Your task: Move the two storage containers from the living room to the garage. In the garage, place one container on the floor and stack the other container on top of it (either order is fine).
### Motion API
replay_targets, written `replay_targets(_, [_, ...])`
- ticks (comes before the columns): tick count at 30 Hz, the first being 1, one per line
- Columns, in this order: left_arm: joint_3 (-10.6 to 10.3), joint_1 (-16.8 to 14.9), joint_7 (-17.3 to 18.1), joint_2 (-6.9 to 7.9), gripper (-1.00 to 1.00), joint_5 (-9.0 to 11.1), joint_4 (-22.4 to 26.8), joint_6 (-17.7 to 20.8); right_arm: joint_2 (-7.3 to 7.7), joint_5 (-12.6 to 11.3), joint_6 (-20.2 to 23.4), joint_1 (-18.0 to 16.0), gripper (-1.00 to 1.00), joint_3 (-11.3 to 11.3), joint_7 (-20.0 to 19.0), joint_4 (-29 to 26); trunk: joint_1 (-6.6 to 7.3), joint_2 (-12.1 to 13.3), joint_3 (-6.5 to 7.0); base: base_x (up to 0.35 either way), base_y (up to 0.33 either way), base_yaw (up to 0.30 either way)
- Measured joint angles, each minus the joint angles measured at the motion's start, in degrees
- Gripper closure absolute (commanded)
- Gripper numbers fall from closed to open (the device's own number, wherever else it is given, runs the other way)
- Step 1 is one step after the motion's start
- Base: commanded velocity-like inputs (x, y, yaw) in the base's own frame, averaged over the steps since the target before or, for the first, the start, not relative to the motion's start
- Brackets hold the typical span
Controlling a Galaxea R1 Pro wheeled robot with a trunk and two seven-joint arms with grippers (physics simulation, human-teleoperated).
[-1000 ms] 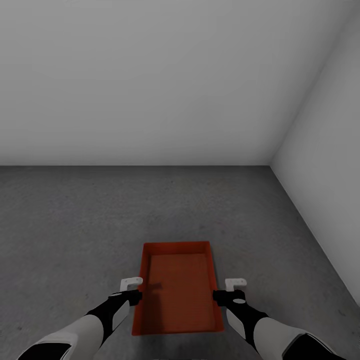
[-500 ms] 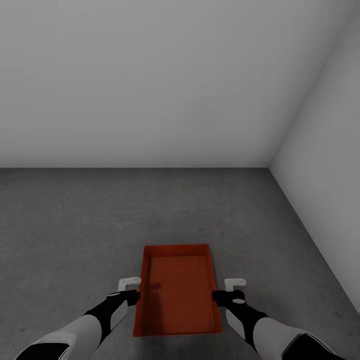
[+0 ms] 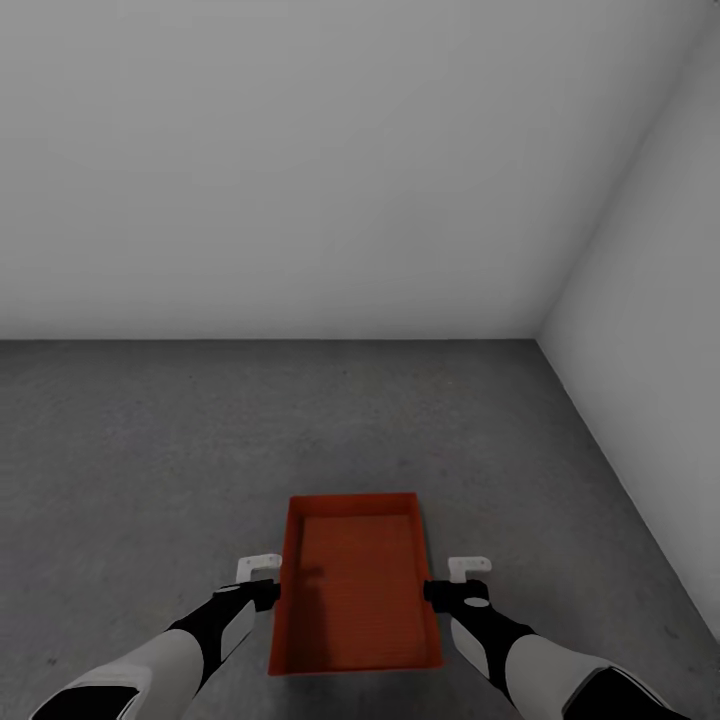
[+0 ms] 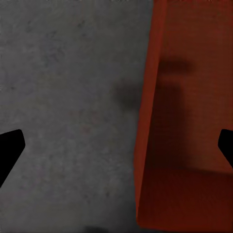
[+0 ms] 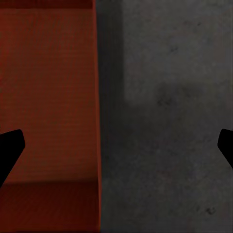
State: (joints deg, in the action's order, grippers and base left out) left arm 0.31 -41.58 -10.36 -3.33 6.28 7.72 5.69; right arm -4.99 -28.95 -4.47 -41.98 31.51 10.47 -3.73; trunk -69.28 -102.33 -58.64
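Orange-red ribbed container (image 3: 355, 590) on mottled dark grey floor (image 3: 150, 450).

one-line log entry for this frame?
place: garage, floor | container: on floor, between arms | left gripper: open, straddling its wall | right gripper: open, straddling its wall
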Motion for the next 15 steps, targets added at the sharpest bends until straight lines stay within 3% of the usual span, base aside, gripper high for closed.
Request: replay_targets(15, [-0.01, 0.0, 0.0, 0.0, -1.0, 0.0, 0.05, -0.03, -0.09, 0.0, -0.09, 0.0, -1.0, -0.09, 0.17, 0.0, 0.01, 0.01, 0.79, 0.0, 0.0, 0.0])
